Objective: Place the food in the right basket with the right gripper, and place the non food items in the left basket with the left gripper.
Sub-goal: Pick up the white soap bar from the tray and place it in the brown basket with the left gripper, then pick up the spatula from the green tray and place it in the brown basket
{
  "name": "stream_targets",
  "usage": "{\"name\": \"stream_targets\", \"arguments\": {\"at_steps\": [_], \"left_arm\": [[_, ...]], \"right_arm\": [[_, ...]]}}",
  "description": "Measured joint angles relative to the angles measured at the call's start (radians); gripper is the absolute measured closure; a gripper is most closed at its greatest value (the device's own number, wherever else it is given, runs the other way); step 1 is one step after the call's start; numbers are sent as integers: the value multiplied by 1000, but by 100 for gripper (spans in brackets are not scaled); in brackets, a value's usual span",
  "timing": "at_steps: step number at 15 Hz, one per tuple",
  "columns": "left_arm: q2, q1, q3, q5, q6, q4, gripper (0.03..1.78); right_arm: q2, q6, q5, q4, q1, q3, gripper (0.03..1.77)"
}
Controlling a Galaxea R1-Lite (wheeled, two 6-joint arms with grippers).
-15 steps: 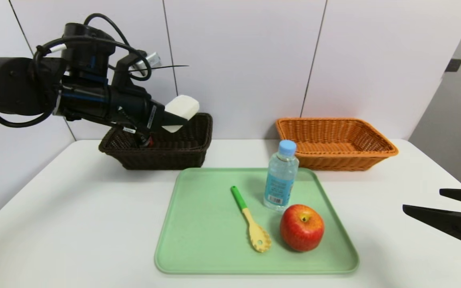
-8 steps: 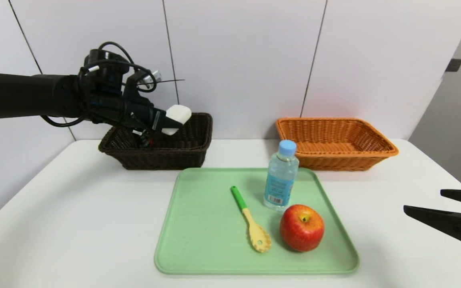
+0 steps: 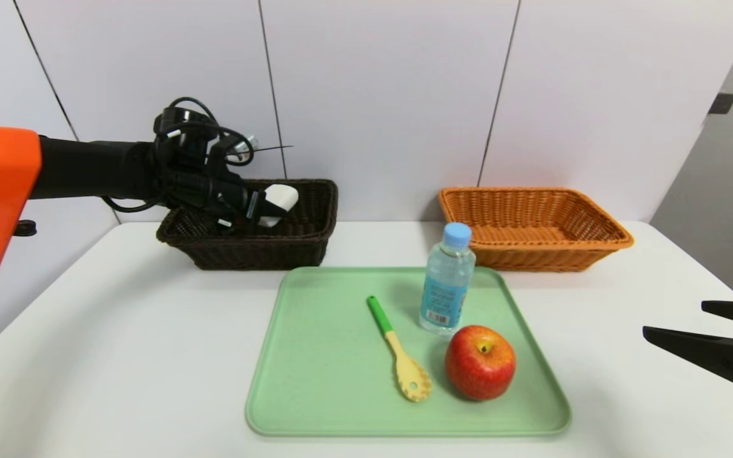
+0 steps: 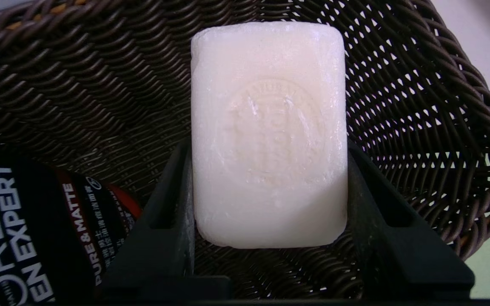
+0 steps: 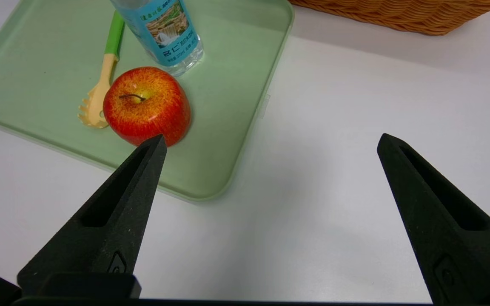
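The fingers (image 4: pixel 172 199) of the left gripper (image 4: pixel 270 199) are seen pinching the white soap bar (image 4: pixel 269 136) by its two long edges, with the bar held over the inside of the dark brown left basket (image 3: pixel 290 245), above the woven floor and not yet resting on it. The bar's long axis is carried in line with the fingers, so that its far short end is pointed onward and somewhat downward toward the basket's far wall, while its stamped broad face is turned up to the wrist camera. A slip is judged possible, since only the nearer half of the smooth bar is clamped and the rest juts free past the fingertips. If the bar is let go from this height, a bounce or a tumble onto the black L'Oreal tube (image 4: pixel 28 238), which is lying just beside it in the basket, may be caused; a snag of the fingertips on the open weave is also conceivable should the descent be carried too far. Farther out, on the green tray (image 3: pixel 315 394) on the bench (image 3: pixel 118 356), the yellow slotted spoon (image 3: pixel 401 350) is left lying, with the water bottle (image 3: pixel 446 280) and the apple (image 3: pixel 480 362) beside it. The right gripper (image 5: pixel 270 144) is parked with its fingers spread wide over the bench, near the tray's edge, and the orange right basket (image 3: pixel 535 222) is seen without anything in it.
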Motion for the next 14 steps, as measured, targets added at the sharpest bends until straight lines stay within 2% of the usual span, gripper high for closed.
{"name": "stream_targets", "arguments": {"at_steps": [1,7,14], "left_arm": [[5,0,-1,0,0,0,82],[22,1,-2,3,3,0,45],[-64,1,-61,4,-13,1,25]], "right_arm": [[0,0,0,0,0,0,9],[-1,0,0,0,-2,7,9],[-6,1,0,-2,-8,12,9]]}}
